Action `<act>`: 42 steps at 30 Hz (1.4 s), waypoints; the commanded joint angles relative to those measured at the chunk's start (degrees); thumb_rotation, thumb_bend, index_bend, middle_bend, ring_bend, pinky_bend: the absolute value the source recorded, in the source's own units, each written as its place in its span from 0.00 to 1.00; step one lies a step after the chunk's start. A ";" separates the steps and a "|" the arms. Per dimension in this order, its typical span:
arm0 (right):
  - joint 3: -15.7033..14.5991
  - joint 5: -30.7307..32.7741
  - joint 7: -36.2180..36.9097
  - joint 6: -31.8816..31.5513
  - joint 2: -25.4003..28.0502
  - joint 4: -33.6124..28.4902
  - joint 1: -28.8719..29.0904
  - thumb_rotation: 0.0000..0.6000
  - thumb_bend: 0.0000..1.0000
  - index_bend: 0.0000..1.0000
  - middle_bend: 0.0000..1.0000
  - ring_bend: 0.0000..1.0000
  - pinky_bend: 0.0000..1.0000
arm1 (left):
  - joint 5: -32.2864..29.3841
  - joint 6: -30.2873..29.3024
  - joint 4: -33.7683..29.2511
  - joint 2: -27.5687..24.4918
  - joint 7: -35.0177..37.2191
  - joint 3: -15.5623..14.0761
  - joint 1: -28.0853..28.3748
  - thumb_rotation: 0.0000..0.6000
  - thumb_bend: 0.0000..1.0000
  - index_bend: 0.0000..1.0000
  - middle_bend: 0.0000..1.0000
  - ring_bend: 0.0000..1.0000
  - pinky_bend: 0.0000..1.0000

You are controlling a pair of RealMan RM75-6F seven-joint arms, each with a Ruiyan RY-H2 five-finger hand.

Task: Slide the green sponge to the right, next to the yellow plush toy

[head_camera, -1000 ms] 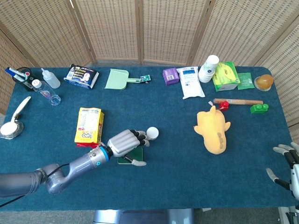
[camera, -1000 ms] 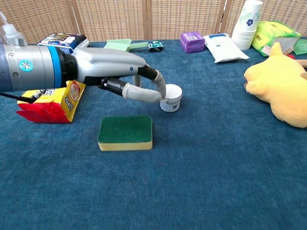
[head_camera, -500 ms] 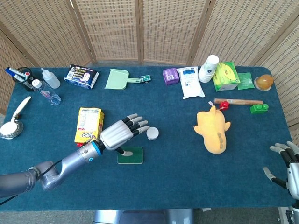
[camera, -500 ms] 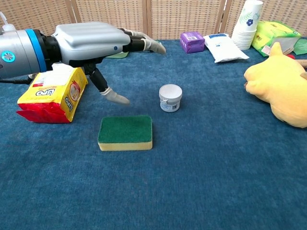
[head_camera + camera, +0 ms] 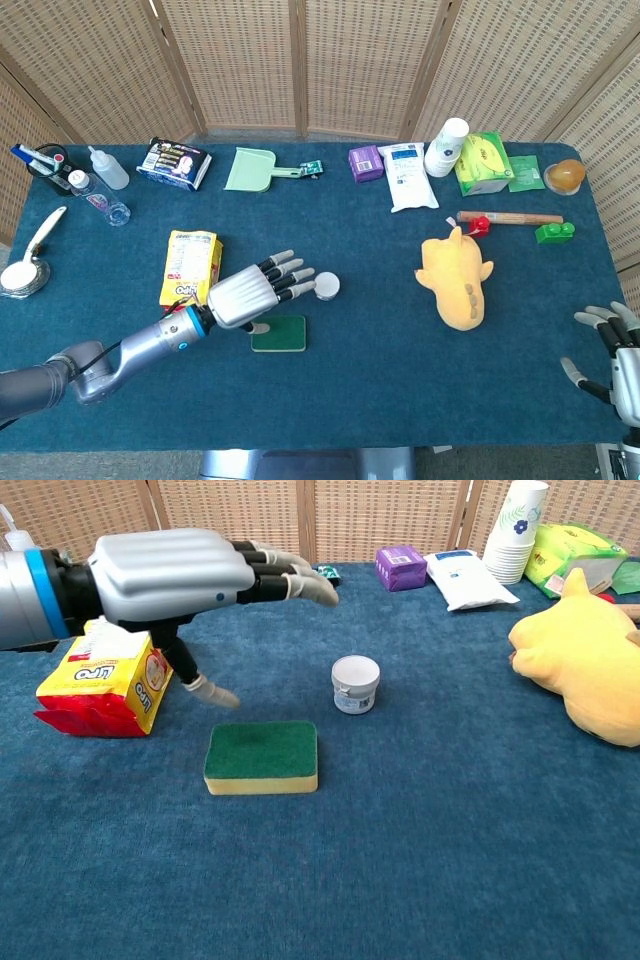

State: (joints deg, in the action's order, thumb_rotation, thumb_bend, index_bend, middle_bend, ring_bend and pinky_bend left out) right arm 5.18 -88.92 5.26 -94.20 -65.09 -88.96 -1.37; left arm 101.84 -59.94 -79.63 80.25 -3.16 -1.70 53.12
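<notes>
Hovering my left hand (image 5: 175,575) above the table, fingers spread wide and flat, holding nothing. Thumb hangs down just beyond the far left edge of the flat rectangular green-topped sponge with its yellow foam base (image 5: 262,756); I see no contact. The sponge lies flat on the dark blue tablecloth (image 5: 360,390), left of centre, well apart from the yellow plush toy (image 5: 456,283), which lies on the right half of the cloth.

Right hand (image 5: 612,362) sits at the near right corner, fingers apart, empty, not involved.

Risks as I judge them:
- Small white round jar with a grey lid (image 5: 355,684) stands just beyond the sponge's far right corner. The fingertips reach over towards it in the head view. A sweep to the right with the hand this high or this far back could tip the jar or drag it along with the sponge.
- Pushing from one corner only would likely rotate the sponge rather than translate it; cloth friction makes that worse.
- Foam is soft: pressing down hard may pin it or wrinkle the cloth.
- Yellow and red snack packet (image 5: 105,685) lies close beside the forearm; a low approach may nudge it.
- Long travel to the toy; overshoot would shove the plush.
</notes>
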 commanded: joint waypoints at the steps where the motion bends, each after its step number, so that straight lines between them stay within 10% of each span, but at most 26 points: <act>1: -0.07 -0.20 -0.47 0.21 0.03 -0.47 0.19 1.00 0.25 0.30 0.29 0.14 0.23 | 2.80 -1.68 1.71 -0.88 1.61 -2.20 -0.28 0.81 0.11 0.00 0.00 0.00 0.00; 42: -0.32 -0.34 -4.29 0.94 0.07 -4.10 0.87 1.00 0.25 0.29 0.29 0.15 0.24 | 12.12 -11.82 20.17 6.61 3.61 -8.10 -3.97 0.81 0.11 0.00 0.00 0.00 0.00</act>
State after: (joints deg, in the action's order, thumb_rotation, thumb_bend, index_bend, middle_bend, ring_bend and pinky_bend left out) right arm 4.86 -89.26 0.97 -93.25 -65.02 -93.06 -0.49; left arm 113.89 -71.76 -59.54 86.76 0.49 -9.74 49.13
